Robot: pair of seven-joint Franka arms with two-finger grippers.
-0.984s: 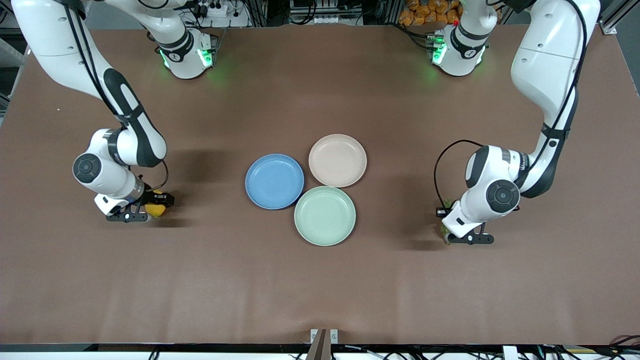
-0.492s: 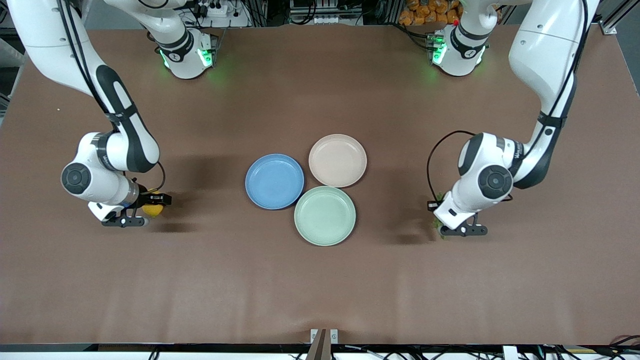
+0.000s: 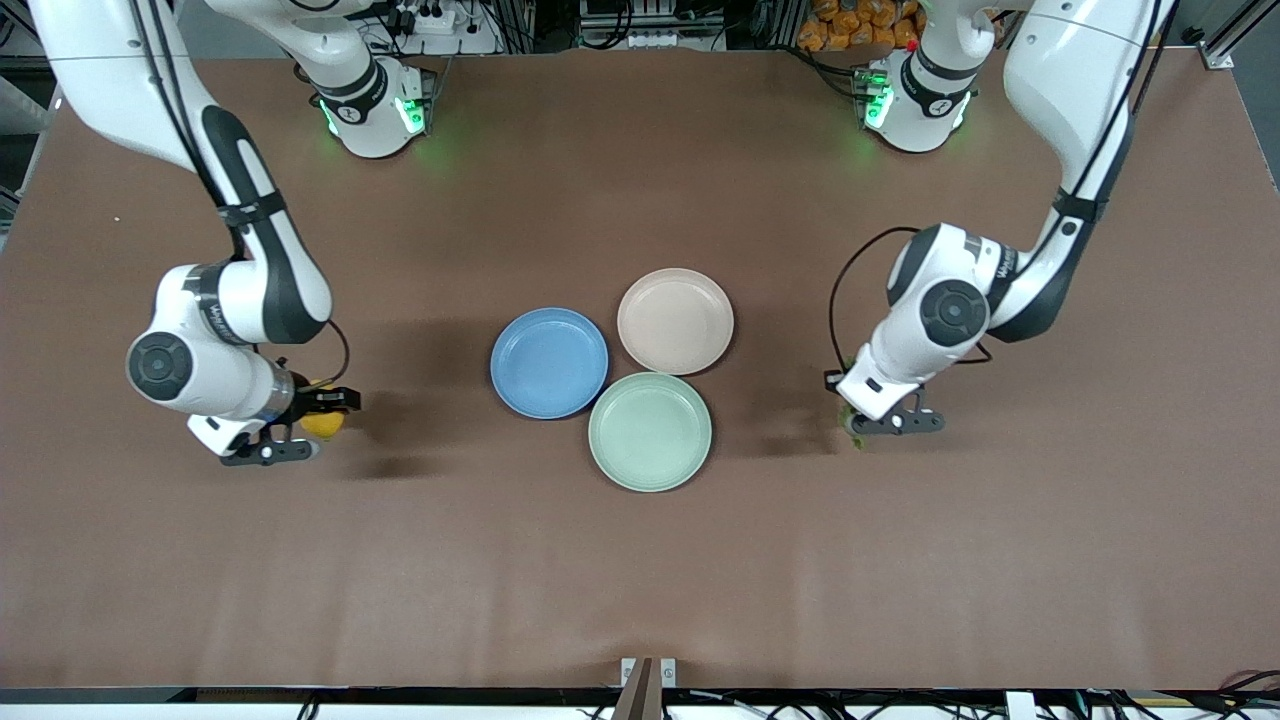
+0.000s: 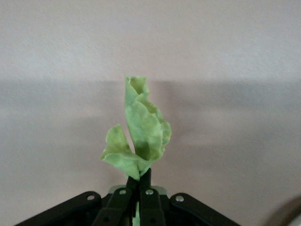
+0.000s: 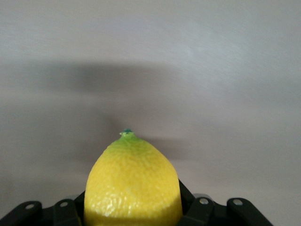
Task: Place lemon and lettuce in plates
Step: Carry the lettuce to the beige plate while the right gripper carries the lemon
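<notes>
A: Gripping the lemon (image 3: pixel 322 422) in the right tool (image 3: pixel 318 418), clenched on its sides, with the green-tipped end poking out past the fingers in the right wrist view. Held up over bare table (image 3: pixel 640 560) toward the right arm's end, well apart from the plates

B: Why that high?

A: Probably to clear a plate rim on the way across. Shadow lying apart from the fruit, so lifted, not resting

B: And the lettuce (image 4: pixel 138 141)?

A: Pinched by its stem end in the left tool (image 4: pixel 139 186), fingers shut tight on it, leaf standing out free and crinkled ahead of them. Hardly visible from the front, just a green scrap under the wrist, over table toward the left arm's end. Held at the edge most likely because a thin floppy leaf offers nothing else to squeeze

B: Plates ready?

A: Blue plate (image 3: pixel 549 362) and beige-pink plate (image 3: pixel 675 321) both empty, rims touching or nearly so, clustered mid-table with a mint-green plate (image 3: pixel 650 431) nearer the camera. Blue lying toward the right arm's end, so a fair guess for the lemon; beige-pink toward the left arm's end, likely for the lettuce

B: Risks?

A: Dropping into the mint-green one by mistake, sitting so close between both approaches
</notes>
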